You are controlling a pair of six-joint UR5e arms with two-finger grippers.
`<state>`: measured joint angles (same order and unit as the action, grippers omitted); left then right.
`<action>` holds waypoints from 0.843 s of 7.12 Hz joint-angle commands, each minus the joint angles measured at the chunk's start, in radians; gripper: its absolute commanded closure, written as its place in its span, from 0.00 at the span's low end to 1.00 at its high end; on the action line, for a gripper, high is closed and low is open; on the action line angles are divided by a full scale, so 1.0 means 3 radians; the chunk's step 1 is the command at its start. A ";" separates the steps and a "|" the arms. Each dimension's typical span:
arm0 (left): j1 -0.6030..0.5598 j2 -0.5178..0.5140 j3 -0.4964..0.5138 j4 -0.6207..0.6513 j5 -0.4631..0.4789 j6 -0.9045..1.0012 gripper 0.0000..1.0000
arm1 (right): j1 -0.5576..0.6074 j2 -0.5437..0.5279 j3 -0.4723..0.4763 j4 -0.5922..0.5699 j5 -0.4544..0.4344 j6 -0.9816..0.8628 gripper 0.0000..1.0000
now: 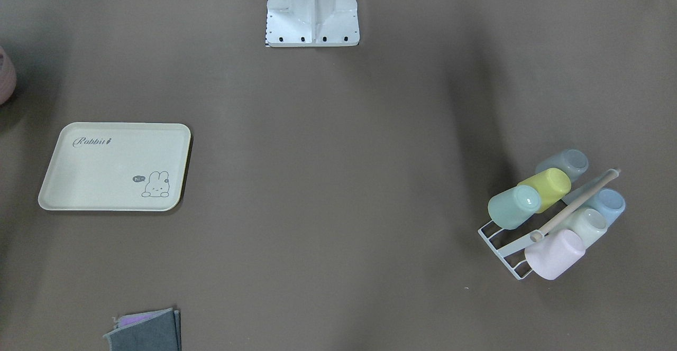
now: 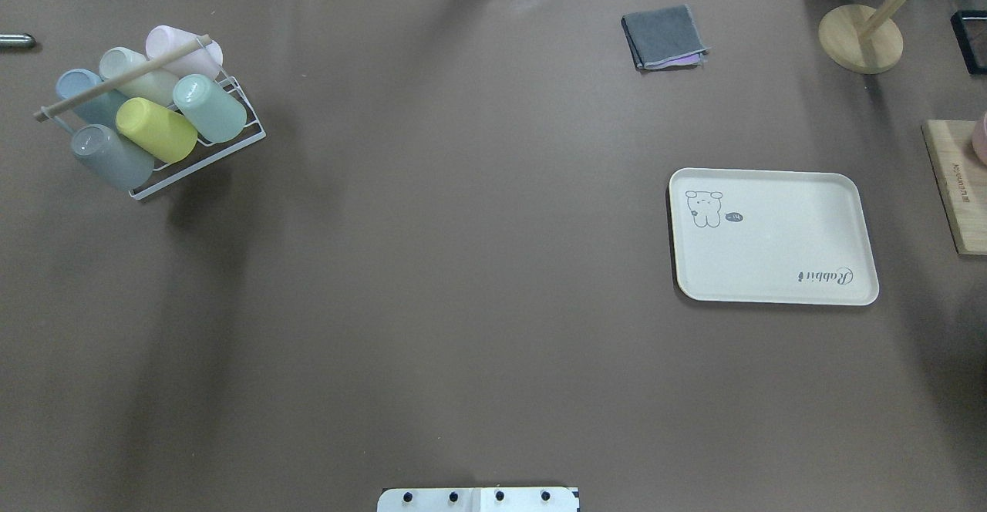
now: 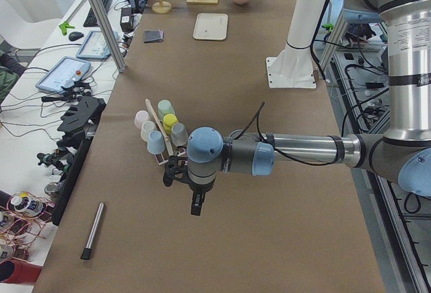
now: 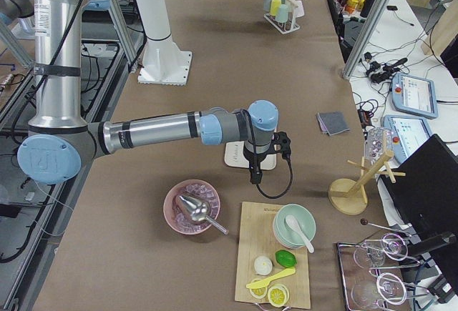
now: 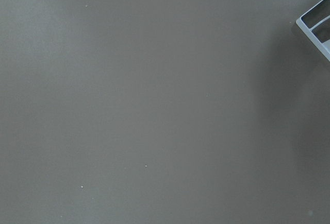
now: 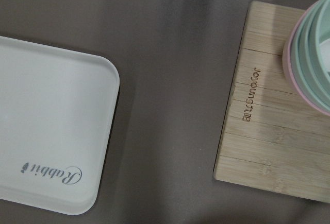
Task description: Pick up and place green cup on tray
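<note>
The green cup (image 1: pixel 513 207) is a mint tumbler lying tilted in a white wire rack (image 1: pixel 497 245) among several other cups, next to a yellow-green one. It also shows in the overhead view (image 2: pixel 210 108) and both side views (image 3: pixel 166 109) (image 4: pixel 282 13). The cream "Rabbit" tray (image 2: pixel 771 250) lies empty on the opposite side of the table (image 1: pixel 95 182) (image 6: pixel 46 131). My left gripper (image 3: pixel 196 209) hangs over bare table just short of the rack. My right gripper (image 4: pixel 253 176) hangs by the tray's edge. I cannot tell whether either is open or shut.
A rack corner (image 5: pixel 314 26) shows in the left wrist view. A bamboo board (image 6: pixel 273 121) with stacked bowls (image 6: pixel 312 54) lies beside the tray. A folded grey cloth (image 2: pixel 665 35), a wooden stand (image 2: pixel 860 38) and a pink bowl (image 4: pixel 192 207) are nearby.
</note>
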<state>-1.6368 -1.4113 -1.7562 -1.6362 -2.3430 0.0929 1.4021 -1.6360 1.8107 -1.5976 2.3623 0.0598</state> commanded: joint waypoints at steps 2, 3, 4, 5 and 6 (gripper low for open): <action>0.0000 -0.0020 0.0107 -0.0017 -0.0008 0.0008 0.01 | 0.0000 0.0008 0.0008 -0.0008 -0.0005 -0.0005 0.00; 0.0005 -0.0056 0.0102 -0.0012 -0.0008 0.0007 0.01 | 0.0000 0.0008 0.0008 -0.0013 -0.0005 -0.0005 0.00; 0.0005 -0.0076 0.0071 -0.0002 -0.0008 0.0007 0.01 | -0.0005 0.0013 0.0008 -0.0013 -0.0005 -0.0005 0.00; 0.0005 -0.0162 -0.0025 0.0003 -0.0003 -0.0003 0.01 | -0.0005 0.0008 0.0008 -0.0013 -0.0010 -0.0005 0.00; 0.0020 -0.0214 -0.0087 0.0003 -0.0008 -0.0008 0.01 | -0.0005 0.0008 0.0008 -0.0018 -0.0010 0.0000 0.00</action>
<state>-1.6339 -1.4531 -1.7567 -1.6363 -2.3449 0.0928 1.4009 -1.6332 1.8131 -1.6017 2.3599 0.0586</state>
